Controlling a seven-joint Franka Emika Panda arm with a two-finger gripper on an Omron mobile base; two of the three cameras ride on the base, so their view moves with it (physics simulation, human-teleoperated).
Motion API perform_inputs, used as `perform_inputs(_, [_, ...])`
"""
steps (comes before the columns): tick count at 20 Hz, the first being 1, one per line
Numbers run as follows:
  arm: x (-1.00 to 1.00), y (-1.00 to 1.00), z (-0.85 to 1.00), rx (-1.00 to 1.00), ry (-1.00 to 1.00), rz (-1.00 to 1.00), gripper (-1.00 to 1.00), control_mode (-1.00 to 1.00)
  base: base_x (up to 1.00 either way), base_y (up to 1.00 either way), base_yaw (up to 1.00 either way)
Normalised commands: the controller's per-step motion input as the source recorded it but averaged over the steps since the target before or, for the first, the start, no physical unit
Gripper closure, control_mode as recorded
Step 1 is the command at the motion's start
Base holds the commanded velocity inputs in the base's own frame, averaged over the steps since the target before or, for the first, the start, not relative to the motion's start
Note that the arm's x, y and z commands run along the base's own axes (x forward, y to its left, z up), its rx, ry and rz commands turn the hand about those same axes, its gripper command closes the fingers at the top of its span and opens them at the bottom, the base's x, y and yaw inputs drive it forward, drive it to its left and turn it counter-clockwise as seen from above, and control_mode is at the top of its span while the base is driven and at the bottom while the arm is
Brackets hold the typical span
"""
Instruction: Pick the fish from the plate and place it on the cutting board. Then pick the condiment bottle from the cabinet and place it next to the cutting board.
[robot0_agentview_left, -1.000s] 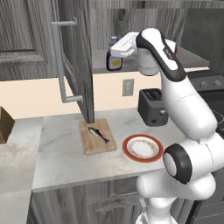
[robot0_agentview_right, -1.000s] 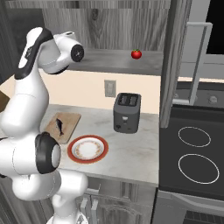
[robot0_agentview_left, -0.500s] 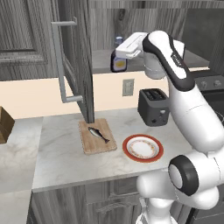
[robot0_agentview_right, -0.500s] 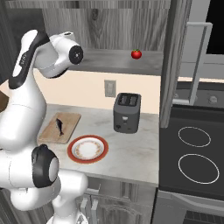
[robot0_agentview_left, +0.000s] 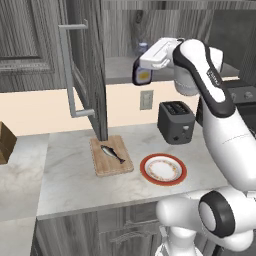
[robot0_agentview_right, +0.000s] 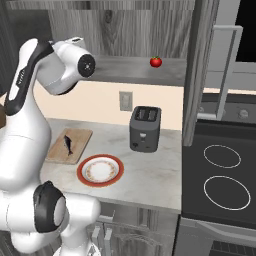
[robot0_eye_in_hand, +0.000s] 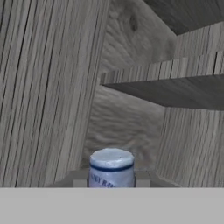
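The grey-blue fish (robot0_agentview_left: 112, 153) (robot0_agentview_right: 68, 144) lies on the wooden cutting board (robot0_agentview_left: 102, 167) (robot0_agentview_right: 80, 137), below the open cabinet door (robot0_agentview_left: 90, 65). To the board's right stands the orange-rimmed plate (robot0_agentview_left: 163, 181) (robot0_agentview_right: 82, 176), nothing on it. My gripper (robot0_agentview_left: 142, 67) (robot0_eye_in_hand: 111, 183) hangs level in front of the cabinet shelf (robot0_agentview_left: 120, 70), shut on the dark condiment bottle (robot0_agentview_left: 142, 76). The bottle's blue cap (robot0_eye_in_hand: 111, 166) rises between the fingertips in the hand view, facing the cabinet's inside.
A dark toaster (robot0_agentview_left: 176, 121) (robot0_agentview_right: 145, 128) stands by the wall behind the plate. A red tomato (robot0_agentview_right: 155, 61) sits on the shelf. The door's long bar handle (robot0_agentview_left: 69, 70) juts out left. A stove (robot0_agentview_right: 225, 175) lies right, and a brown box (robot0_agentview_left: 5, 142) far left.
The hand has swung right and slightly down, away from the cabinet door, carrying the bottle with it. Fish, board and plate have stayed put.
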Motion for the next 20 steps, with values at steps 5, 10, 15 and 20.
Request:
perform_inputs(5, [-0.40,-0.13,0.02,0.00,0.00,0.00,1.00,-1.00,0.00,0.00,0.00])
perform_inputs(10, [-0.41,-0.13,0.00,0.00,0.00,0.00,1.00,-1.00,0.00,0.00,0.00])
perform_inputs(15, [-0.44,-0.15,0.00,0.00,0.00,0.00,1.00,-1.00,0.00,0.00,0.00])
perform_inputs(20, [-0.40,-0.16,0.00,0.00,0.00,0.00,1.00,-1.00,0.00,0.00,0.00])
